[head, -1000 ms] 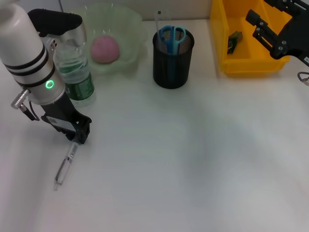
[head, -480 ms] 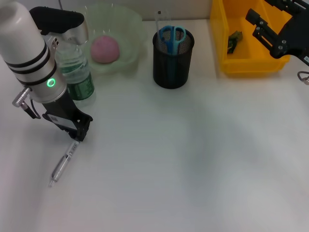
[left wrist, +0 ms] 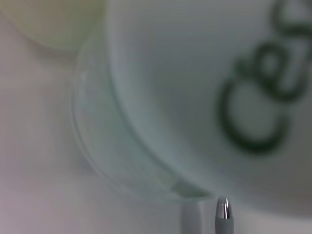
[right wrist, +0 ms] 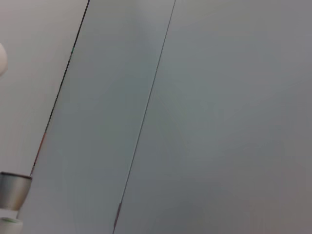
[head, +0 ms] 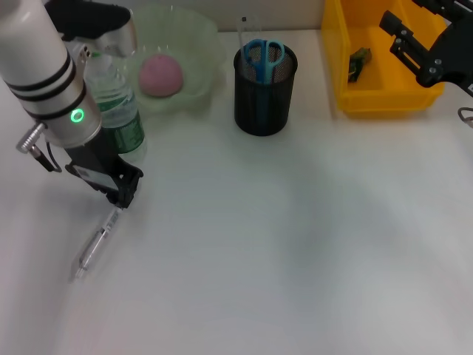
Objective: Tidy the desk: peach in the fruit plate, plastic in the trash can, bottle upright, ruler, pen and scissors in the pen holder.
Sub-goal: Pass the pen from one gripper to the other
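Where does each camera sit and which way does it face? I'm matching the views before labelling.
Head view: above the desk, looking down; left gripper on the pen, right gripper over the yellow bin.
Left wrist view: on the left arm, facing the bottle up close; no fingers show.
Right wrist view: faces a blank wall; no fingers show.
Shared: head and left wrist views both show bottle and pen.
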Action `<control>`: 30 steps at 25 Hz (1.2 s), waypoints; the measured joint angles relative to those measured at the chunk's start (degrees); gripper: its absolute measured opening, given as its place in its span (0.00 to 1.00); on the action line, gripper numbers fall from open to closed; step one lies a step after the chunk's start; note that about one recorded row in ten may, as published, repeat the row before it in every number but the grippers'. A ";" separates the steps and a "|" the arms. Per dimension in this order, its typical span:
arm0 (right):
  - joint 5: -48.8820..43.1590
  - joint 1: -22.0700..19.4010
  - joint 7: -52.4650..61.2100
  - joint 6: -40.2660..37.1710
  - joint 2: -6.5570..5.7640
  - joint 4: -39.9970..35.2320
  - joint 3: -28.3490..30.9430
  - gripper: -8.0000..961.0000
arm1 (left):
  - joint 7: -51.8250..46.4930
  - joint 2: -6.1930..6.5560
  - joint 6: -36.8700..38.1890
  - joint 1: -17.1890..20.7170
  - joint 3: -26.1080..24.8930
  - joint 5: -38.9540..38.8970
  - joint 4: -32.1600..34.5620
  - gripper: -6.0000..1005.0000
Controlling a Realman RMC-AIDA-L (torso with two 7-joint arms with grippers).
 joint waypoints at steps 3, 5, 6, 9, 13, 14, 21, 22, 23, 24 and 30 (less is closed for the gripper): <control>0.24 -0.01 0.00 -0.04 0.00 0.03 0.60 0.52 | 0.02 -0.10 1.67 0.67 0.13 -0.27 3.37 0.14; 0.84 -0.12 0.07 -0.27 0.01 0.16 0.88 0.52 | 0.04 -0.23 2.62 1.47 0.15 -0.48 6.46 0.14; 1.11 -0.20 0.25 -0.44 -0.01 0.21 0.92 0.52 | 0.06 -0.29 3.04 1.96 0.20 -0.67 8.06 0.14; 1.31 -0.46 0.63 -1.13 -0.11 0.26 0.95 0.52 | 0.17 -0.37 4.44 3.60 0.47 -2.25 13.89 0.14; 1.32 -0.82 0.69 -2.00 -0.12 0.27 1.36 0.52 | 0.41 -0.14 6.04 5.59 1.39 -5.22 21.14 0.14; 1.34 -0.86 0.70 -2.11 -0.10 0.26 1.47 0.52 | 0.59 -0.14 6.35 6.07 1.50 -5.81 22.65 0.14; 2.35 -1.00 0.92 -2.57 -0.08 0.39 1.49 0.52 | 3.51 -0.11 7.49 9.84 1.73 -12.43 30.92 0.14; 2.52 -1.02 1.18 -2.77 -0.11 0.46 1.49 0.52 | 4.07 -0.08 7.36 10.60 1.68 -13.56 32.00 0.14; 2.63 -1.04 1.65 -3.09 -0.15 0.53 1.49 0.52 | 4.53 -0.07 7.23 11.14 1.65 -14.41 32.83 0.14; 2.68 -1.07 2.46 -3.46 -0.23 0.58 1.49 0.52 | 5.30 -0.06 6.94 12.03 1.65 -15.62 34.11 0.14; 2.81 -1.19 6.44 -6.32 -0.64 0.61 1.59 0.52 | 11.03 -0.06 3.64 16.02 1.74 -22.10 36.93 0.14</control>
